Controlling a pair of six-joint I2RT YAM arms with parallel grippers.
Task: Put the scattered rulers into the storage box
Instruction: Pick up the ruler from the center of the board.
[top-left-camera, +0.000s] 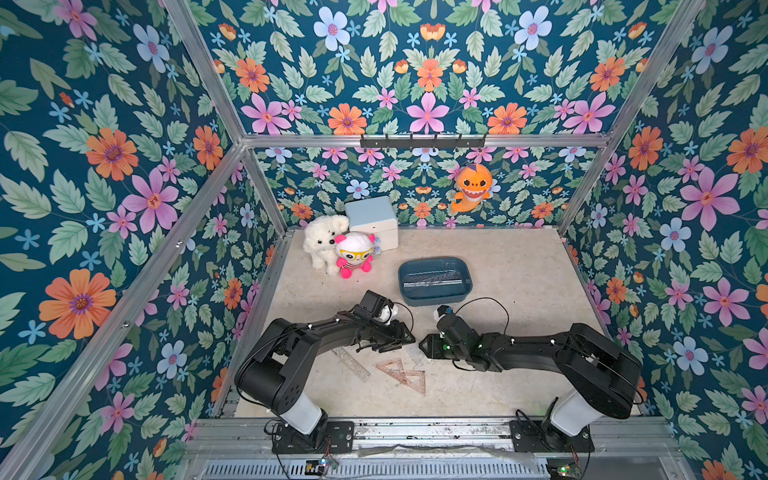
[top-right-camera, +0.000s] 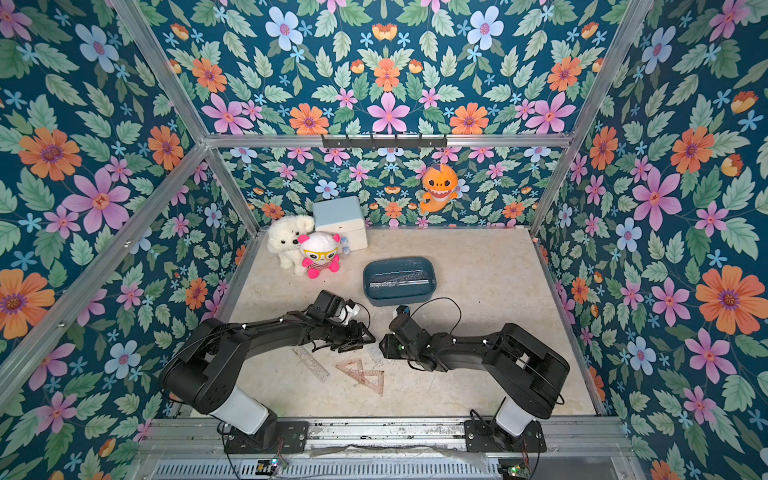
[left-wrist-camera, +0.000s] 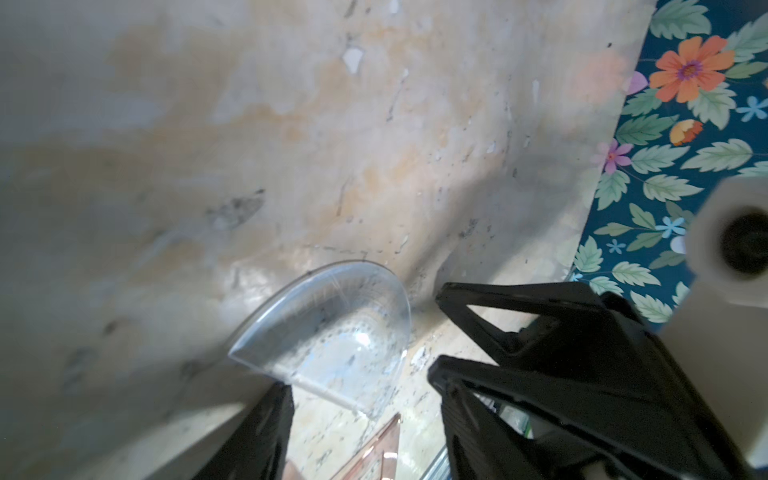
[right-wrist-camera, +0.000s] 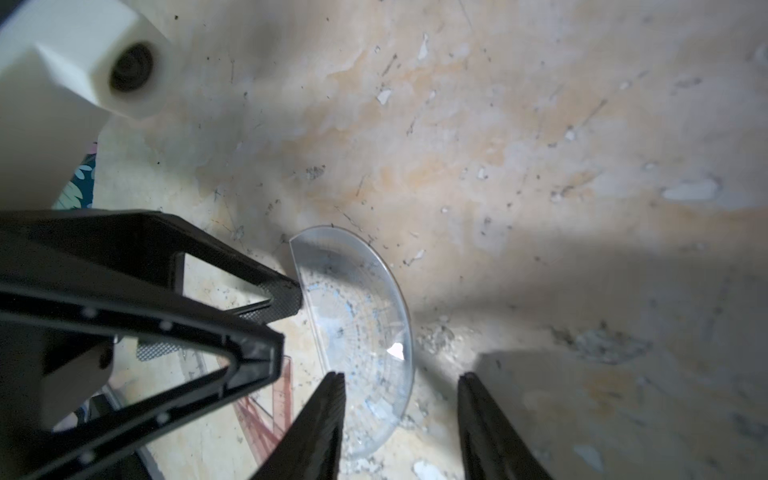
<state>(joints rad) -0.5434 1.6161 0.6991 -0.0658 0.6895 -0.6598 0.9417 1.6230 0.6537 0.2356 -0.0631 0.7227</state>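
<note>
The protractor (right-wrist-camera: 357, 316) lies flat, below the box (top-left-camera: 434, 297) in a top view; right gripper (right-wrist-camera: 401, 376) gapes over it, left gripper (right-wrist-camera: 286, 320) beside it seems slightly apart. Closing jaws may skid it away

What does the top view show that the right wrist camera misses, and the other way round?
Only a top view: the box with rulers inside, plush toys, and a straight ruler on the table. Only the right wrist view: the clear protractor and its half-round outline, partly between the right gripper's open fingers. Both: the table, a pink triangle, the left gripper.
</note>
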